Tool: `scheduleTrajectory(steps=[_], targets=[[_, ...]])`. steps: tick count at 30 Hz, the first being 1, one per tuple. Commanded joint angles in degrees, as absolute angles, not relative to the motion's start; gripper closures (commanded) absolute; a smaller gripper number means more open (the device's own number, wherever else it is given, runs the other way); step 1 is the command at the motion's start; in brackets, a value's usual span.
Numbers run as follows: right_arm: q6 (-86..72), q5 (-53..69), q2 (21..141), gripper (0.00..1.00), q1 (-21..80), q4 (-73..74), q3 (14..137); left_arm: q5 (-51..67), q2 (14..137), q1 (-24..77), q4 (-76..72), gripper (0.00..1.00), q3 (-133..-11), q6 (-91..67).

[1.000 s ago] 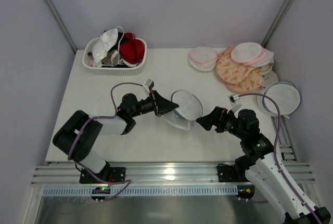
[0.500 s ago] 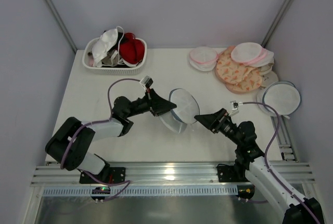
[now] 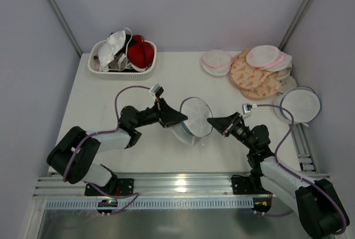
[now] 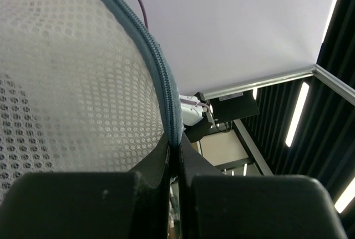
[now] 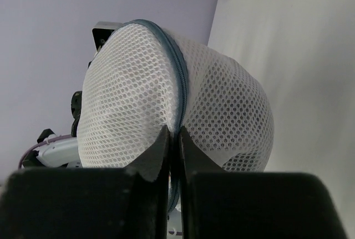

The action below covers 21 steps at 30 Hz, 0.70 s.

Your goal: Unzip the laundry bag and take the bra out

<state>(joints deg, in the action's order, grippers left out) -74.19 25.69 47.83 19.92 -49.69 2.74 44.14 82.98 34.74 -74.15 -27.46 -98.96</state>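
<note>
The laundry bag (image 3: 195, 116), a white mesh dome with a grey-blue zip rim, is held above the table's middle between both arms. My left gripper (image 3: 184, 118) is shut on its left edge; in the left wrist view the zip rim (image 4: 165, 92) runs down into the closed left gripper (image 4: 176, 149). My right gripper (image 3: 210, 121) is shut on the bag's right side. In the right wrist view the bag (image 5: 133, 100) bulges on both sides of the zip seam, and the right gripper (image 5: 174, 132) pinches that seam. The bra is hidden; nothing dark shows through the mesh.
A white basket (image 3: 123, 74) with a white bra and a red bra stands at the back left. Pink-rimmed white rounds (image 3: 216, 60) and a patterned pad (image 3: 254, 77) lie at the back right. A flat grey-rimmed disc (image 3: 301, 105) lies by the right edge.
My right gripper has reached forward to the bag's right side and shut on the zip seam. The left gripper has kept its grip while the bag shifted slightly.
</note>
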Motion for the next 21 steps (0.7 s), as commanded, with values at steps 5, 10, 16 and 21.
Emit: scheduleTrajectory(steps=[5,10,16,21], targets=[[-73.5,28.1,45.8,0.96,20.3,-53.6,4.9,42.4,82.4,35.1,-76.5,0.74,-27.2,-91.5],[-67.4,23.8,34.5,0.96,20.3,-32.9,8.3,30.9,71.4,35.0,-31.8,0.32,-33.8,-68.8],[-61.6,11.6,25.8,0.96,20.4,-5.4,15.9,12.4,61.6,35.1,2.6,0.22,-42.6,-54.3],[-66.3,0.7,25.9,0.97,20.4,11.3,21.1,5.2,59.1,36.9,13.2,0.18,-43.1,-56.5]])
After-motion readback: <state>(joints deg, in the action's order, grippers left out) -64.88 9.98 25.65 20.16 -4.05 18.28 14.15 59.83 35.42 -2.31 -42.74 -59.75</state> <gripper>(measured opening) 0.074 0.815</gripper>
